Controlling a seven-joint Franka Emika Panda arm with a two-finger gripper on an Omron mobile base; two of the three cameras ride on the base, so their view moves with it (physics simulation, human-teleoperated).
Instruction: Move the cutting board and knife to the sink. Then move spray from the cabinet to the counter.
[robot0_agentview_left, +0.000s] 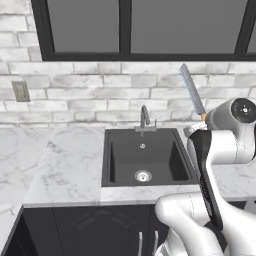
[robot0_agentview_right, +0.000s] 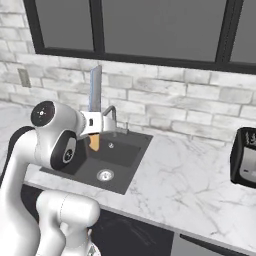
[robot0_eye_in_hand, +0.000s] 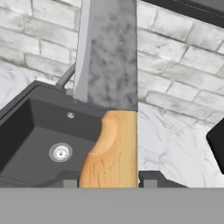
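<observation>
My gripper (robot0_agentview_right: 95, 123) is shut on the knife (robot0_agentview_right: 94, 90), which stands upright with its silvery blade pointing up and its tan handle (robot0_eye_in_hand: 113, 148) between the fingertips (robot0_eye_in_hand: 148, 177). The knife (robot0_agentview_left: 192, 90) is held up in front of the black sink (robot0_agentview_left: 145, 157), well short of the faucet (robot0_agentview_left: 144, 117). The basin (robot0_agentview_right: 100, 160) shows a round drain. White marble counter (robot0_agentview_left: 65, 160) surrounds the sink. The cutting board and the spray are out of view.
A brick wall with a dark-framed window rises behind the counter (robot0_agentview_right: 190, 185). A dark appliance (robot0_agentview_right: 245, 157) stands at the far right of the counter. A wall outlet (robot0_agentview_left: 20, 91) sits left of the sink. Dark cabinet fronts (robot0_agentview_left: 100, 230) lie below.
</observation>
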